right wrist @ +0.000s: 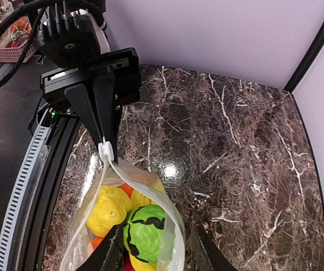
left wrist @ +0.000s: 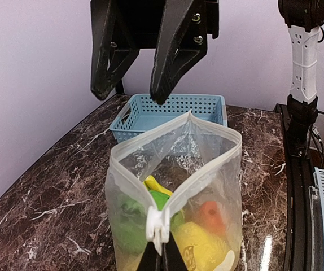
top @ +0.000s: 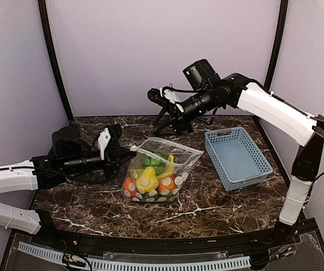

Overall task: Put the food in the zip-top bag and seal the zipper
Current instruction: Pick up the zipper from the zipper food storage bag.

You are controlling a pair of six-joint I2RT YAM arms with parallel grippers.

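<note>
**Left pincer pinches the bag's corner; right pincer hangs open above the mouth**

The left pincer is closed tight on the white end of the zipper, at the corner of the zip-top bag nearest to it. That grip holds the bag upright on the tabletop. The right pincer stands partly open with nothing between its fingers. It hangs above the far side of the bag and is not touching it.

The bag's mouth gapes wide. The two halves of the white strip are spread apart and meet only at the pinched corner and at the far corner.

The food lies heaped in the bottom of the bag:
- a yellow piece
- a green round piece with dark markings
- an orange ball
- more green and orange pieces, partly hidden behind the white dots

A second yellow piece carries dark print, too blurred to read.

To the right of the bag, and apart from it, a light-blue slotted basket sits on the tabletop.
</note>
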